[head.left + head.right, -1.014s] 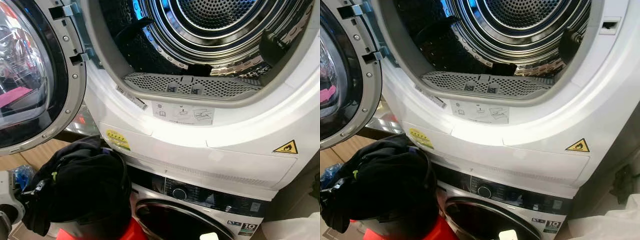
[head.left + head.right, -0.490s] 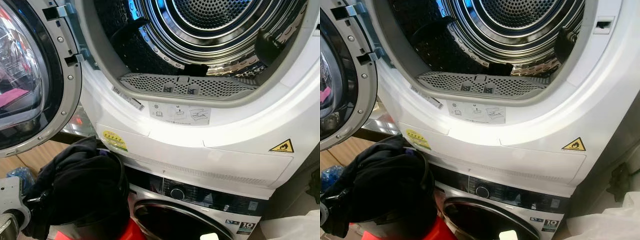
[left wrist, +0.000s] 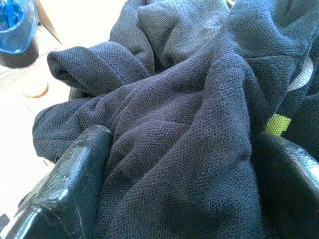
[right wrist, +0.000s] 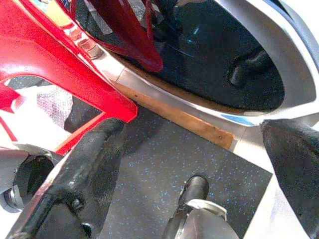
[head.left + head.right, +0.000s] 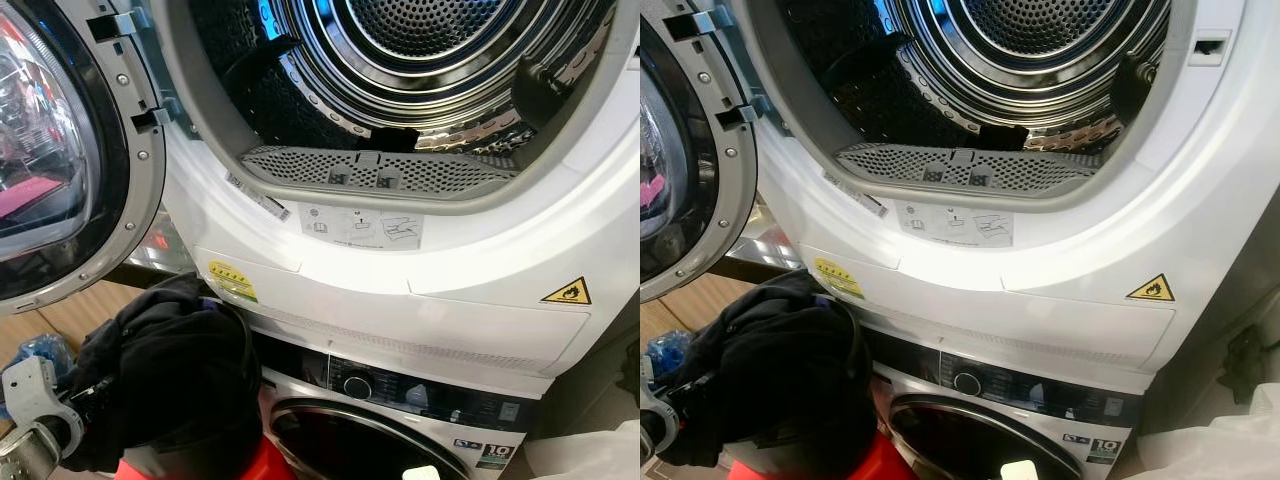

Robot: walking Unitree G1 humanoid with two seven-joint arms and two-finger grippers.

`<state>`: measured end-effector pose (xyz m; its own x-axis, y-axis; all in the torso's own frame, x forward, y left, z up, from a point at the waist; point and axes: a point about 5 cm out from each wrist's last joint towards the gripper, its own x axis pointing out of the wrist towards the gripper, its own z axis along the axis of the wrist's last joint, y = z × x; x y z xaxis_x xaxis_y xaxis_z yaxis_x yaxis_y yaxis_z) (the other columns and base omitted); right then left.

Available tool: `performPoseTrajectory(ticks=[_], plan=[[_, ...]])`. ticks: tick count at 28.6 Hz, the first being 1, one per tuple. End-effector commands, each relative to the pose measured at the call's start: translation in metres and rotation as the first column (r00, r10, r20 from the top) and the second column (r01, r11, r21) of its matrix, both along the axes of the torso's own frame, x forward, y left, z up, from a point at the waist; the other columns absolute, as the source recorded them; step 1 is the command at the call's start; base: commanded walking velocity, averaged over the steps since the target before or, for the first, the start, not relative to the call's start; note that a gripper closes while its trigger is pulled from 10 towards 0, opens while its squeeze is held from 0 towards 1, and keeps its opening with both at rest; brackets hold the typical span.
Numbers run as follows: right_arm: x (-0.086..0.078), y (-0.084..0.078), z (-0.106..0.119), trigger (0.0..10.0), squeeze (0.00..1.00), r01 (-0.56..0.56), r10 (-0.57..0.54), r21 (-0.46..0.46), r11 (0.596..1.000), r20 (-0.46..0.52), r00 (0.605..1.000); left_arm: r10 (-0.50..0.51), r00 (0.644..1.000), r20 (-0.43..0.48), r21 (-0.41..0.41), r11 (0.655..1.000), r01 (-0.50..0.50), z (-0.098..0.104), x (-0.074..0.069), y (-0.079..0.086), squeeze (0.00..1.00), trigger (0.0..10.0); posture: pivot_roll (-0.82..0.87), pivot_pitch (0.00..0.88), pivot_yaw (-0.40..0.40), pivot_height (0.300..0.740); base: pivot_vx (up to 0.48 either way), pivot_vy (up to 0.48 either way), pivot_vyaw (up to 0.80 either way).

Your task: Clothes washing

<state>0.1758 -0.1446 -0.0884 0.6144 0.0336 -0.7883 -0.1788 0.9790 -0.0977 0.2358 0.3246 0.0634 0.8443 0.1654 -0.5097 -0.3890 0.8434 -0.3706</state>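
The left gripper [image 3: 179, 164] has its two black fingers spread wide with a thick fold of dark navy clothes [image 3: 189, 124] bunched between them; the cloth presses against both glossy fingers [image 3: 75, 169], though whether they are truly clamping it I cannot tell. The fabric is a fine pique knit, soft and crumpled into rolls, with a small lime-green tag and a pale strip showing at one edge. From the head camera the silver left wrist [image 5: 35, 415] sits low on the robot's left, bent inward so that it meets the side of the heap.

The clothes [image 5: 165, 375] are piled high in a round black basket [image 5: 235, 420], which stands on something red [image 5: 262, 465] in front of the lower washing machine [image 5: 400, 425], with its dark control strip and round dial. Above it the dryer [image 5: 430, 270] is white and smooth, its round door [image 5: 60, 160] swung open to the left, its shiny ribbed steel drum [image 5: 430, 50] bare behind a perforated grey lint filter [image 5: 380, 172].

The right gripper [image 4: 194, 154] hangs low with fingers wide apart and holding nothing, over dark speckled flooring [image 4: 164, 169] beside a red plastic frame [image 4: 60, 59].
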Motion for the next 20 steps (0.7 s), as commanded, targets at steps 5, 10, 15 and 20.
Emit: performPoseTrajectory(ticks=[5,10,15,20], plan=[[-0.001,0.007,0.0,10.0,0.0,-0.001,0.001,0.019,1.0,0.0,1.0,-0.058,0.996,-0.075,-0.05,0.997,0.054,-0.013,-0.002,-0.012,0.0,10.0,0.04,0.0,0.145,0.74,0.0,0.0,0.0],[0.0,0.008,0.0,10.0,0.0,-0.004,0.004,0.019,1.0,0.005,1.0,-0.086,0.991,-0.098,-0.061,0.995,0.081,-0.016,0.0,-0.018,0.0,0.0,0.04,0.0,0.149,0.74,0.0,0.0,0.0],[0.0,0.007,0.0,10.0,0.0,-0.006,0.006,0.015,1.0,0.002,1.0,-0.102,0.99,-0.101,-0.06,0.994,0.096,-0.017,0.0,-0.02,0.0,0.0,0.04,0.0,0.148,0.74,0.0,0.0,0.0],[0.002,0.008,0.001,10.0,0.0,-0.016,0.016,0.014,1.0,0.008,1.0,-0.109,0.99,-0.083,-0.058,0.993,0.105,-0.017,0.002,-0.022,0.0,0.0,0.04,0.0,0.145,0.74,0.0,0.0,0.0]])
